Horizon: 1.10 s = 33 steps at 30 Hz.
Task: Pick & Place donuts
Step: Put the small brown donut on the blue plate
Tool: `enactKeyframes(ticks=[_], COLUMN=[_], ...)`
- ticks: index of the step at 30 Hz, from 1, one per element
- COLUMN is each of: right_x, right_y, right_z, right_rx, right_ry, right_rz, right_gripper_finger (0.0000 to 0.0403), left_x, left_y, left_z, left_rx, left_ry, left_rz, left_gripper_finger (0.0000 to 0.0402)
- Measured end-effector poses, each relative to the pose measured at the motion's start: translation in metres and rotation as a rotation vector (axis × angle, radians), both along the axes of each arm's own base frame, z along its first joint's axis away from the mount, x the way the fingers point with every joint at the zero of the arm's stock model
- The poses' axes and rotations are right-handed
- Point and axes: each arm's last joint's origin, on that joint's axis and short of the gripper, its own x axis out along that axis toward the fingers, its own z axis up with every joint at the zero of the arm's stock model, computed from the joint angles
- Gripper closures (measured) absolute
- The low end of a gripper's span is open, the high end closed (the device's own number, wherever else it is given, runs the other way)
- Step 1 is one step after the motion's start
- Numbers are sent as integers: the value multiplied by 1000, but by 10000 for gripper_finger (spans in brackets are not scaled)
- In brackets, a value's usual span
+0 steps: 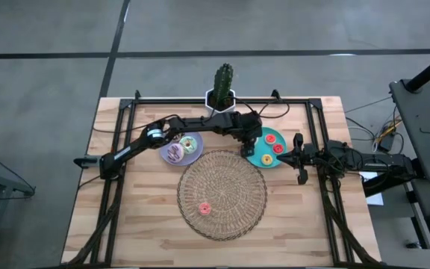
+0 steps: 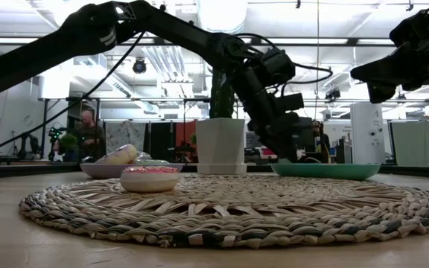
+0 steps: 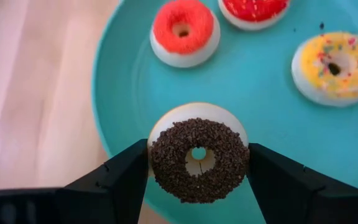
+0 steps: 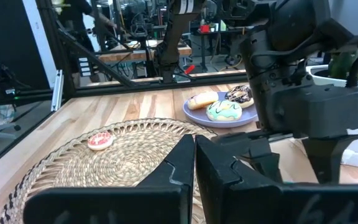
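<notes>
Left gripper (image 3: 197, 163) is clamped on the dark brown donut (image 3: 199, 159), one finger each side of it, ring flat w/ hole facing up, sitting just over the near edge of the teal plate (image 3: 123, 81). The wicker mat (image 1: 222, 194) lies beside the plate on the side away from the cactus (image 1: 223, 79), so the carry likely goes that way. Right gripper (image 4: 194, 163) waits beside the plate, fingers together & empty.
</notes>
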Motion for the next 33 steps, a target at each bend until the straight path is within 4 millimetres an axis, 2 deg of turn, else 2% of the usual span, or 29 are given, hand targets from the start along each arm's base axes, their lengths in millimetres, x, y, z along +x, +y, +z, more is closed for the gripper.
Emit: enactKeyframes(ticks=[9, 16, 33], right_x=[0, 0, 0], right_y=[0, 0, 0], right_z=[0, 0, 0], right_rx=[0, 0, 0], right_ry=[0, 0, -1], right_rz=[1, 0, 0], right_gripper_finger=[394, 394, 394], left_x=[2, 2, 2], left_y=[-2, -3, -7], left_z=[1, 1, 0], left_rx=[38, -52, -95], left_ry=[-15, -32, -27], left_rz=[58, 82, 82], left_gripper_finger=[170, 170, 170])
